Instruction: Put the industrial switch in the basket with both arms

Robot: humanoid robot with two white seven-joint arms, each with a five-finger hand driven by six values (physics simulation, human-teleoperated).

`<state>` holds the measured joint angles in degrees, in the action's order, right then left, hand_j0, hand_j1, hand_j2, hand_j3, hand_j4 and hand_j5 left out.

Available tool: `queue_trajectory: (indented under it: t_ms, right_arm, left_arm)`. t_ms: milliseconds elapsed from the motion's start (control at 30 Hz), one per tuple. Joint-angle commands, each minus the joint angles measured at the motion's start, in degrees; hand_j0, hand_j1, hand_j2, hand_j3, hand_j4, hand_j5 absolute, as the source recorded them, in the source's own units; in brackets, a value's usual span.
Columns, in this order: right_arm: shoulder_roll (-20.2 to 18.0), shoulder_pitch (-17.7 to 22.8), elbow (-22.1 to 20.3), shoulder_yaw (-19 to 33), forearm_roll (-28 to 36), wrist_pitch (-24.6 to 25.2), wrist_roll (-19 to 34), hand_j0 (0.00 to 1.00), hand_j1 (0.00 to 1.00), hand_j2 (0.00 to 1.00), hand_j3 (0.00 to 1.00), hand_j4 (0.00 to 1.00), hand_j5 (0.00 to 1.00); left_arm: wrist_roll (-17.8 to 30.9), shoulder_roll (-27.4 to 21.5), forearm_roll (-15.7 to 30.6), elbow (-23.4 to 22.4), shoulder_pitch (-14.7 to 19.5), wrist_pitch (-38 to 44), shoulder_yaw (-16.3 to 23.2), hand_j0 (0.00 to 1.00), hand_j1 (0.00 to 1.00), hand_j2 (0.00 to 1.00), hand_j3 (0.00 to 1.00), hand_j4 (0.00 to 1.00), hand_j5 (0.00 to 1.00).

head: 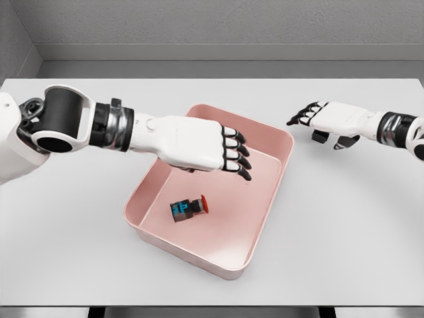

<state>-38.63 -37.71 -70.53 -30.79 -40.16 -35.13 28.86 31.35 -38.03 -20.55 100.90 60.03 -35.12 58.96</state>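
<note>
We see the small dark industrial switch with a red button (189, 209) lying inside the shallow pink plastic basket (268, 218). Our left hand (199, 144) hovers above, fingers loose and empty; we should draw it back to the left, off the basket.
</note>
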Motion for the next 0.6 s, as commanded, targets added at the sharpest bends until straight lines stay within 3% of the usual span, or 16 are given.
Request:
queue_trajectory:
  t_ms: [0, 33, 100, 200, 300, 333, 467, 567]
  right_arm:
    - [0.13, 0.00, 0.13, -0.06, -0.80, 0.13, -0.12, 1.00, 1.00, 1.00, 1.00, 1.00, 1.00]
    - [0.13, 0.00, 0.13, -0.06, -0.80, 0.13, -0.12, 1.00, 1.00, 1.00, 1.00, 1.00, 1.00]
    - [0.05, -0.09, 0.13, -0.06, -0.80, 0.13, -0.12, 0.99, 0.99, 0.99, 0.99, 0.99, 0.99]
    - [0.05, -0.18, 0.13, -0.06, -1.15, 0.13, -0.03, 0.97, 0.97, 0.97, 0.97, 0.97, 0.97]
    - [0.13, -0.97, 1.71, 0.11, -1.77, 0.13, -0.12, 0.97, 0.97, 0.97, 0.97, 0.97, 0.97]
    - [0.13, -0.97, 2.15, 0.11, -1.85, 0.13, -0.12, 0.97, 0.97, 0.97, 0.97, 0.97, 0.97]
    - [0.13, -1.14, 2.68, 0.20, -1.86, 0.13, -0.12, 0.97, 0.97, 0.97, 0.97, 0.97, 0.97]
    - [0.13, -1.58, 2.68, 0.20, -1.86, 0.13, -0.12, 0.95, 0.95, 0.95, 0.95, 0.95, 0.95]
  left_arm:
    - [-0.32, -2.30, 2.09, -0.09, 0.09, 0.12, -0.34, 0.99, 0.99, 0.99, 0.99, 0.99, 0.99]
    - [-2.08, -6.17, 3.94, -0.27, 0.18, 0.12, -1.04, 0.99, 0.99, 0.99, 0.99, 0.99, 0.99]
    - [-10.95, -16.53, 6.31, -0.44, 0.18, 0.12, -2.36, 0.99, 0.99, 0.99, 0.99, 0.99, 0.99]
    - [-13.86, -23.93, 9.74, -3.60, -0.35, 0.12, -2.54, 1.00, 1.00, 1.00, 1.00, 1.00, 1.00]
    - [-13.86, -24.37, 12.64, -14.76, -1.32, 0.12, -2.54, 1.00, 1.00, 1.00, 1.00, 1.00, 1.00]
    - [-13.86, -24.37, 12.64, -16.00, -2.11, 0.12, -2.54, 1.00, 1.00, 1.00, 1.00, 1.00, 1.00]
    - [-13.69, -24.37, 12.12, -15.65, -9.49, 0.12, -2.01, 1.00, 1.00, 1.00, 1.00, 1.00, 1.00]
    - [-13.69, -24.46, 12.12, -15.56, -10.55, 0.12, -2.01, 1.00, 1.00, 1.00, 1.00, 1.00, 1.00]
